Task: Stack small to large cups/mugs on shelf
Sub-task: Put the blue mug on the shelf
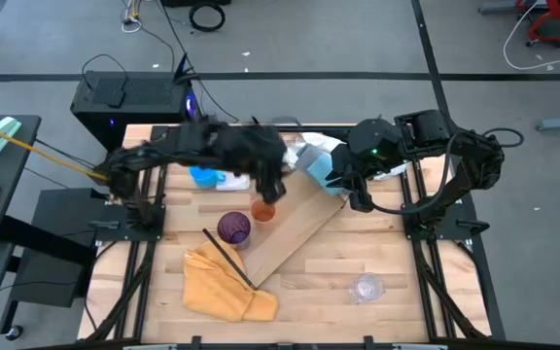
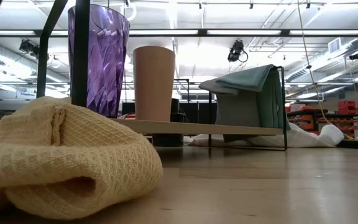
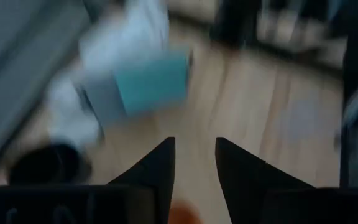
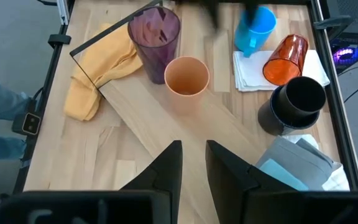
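The translucent purple cup (image 4: 156,34) and the small orange cup (image 4: 187,76) stand upright side by side on the pale wooden shelf board (image 4: 166,127), which lies slantwise on the table. Both also show in the low view, purple (image 2: 98,56) and orange (image 2: 153,81). The blue mug (image 4: 257,28) stands beyond them. The red-orange tumbler (image 4: 286,59) lies on its side on a white pad. The black mug (image 4: 297,99) stands next to it. My left gripper (image 1: 272,190) sweeps fast, high above the table, open and empty. My right gripper (image 1: 358,199) waits over the board's far right end, fingers nearly together and empty.
A yellow cloth (image 1: 222,284) lies bunched at the board's near left end, with a thin black rod (image 1: 227,255) across it. A pale-blue and grey bundle (image 1: 321,160) lies at the back between the arms. A small clear thing (image 1: 366,287) lies on the near right of the table.
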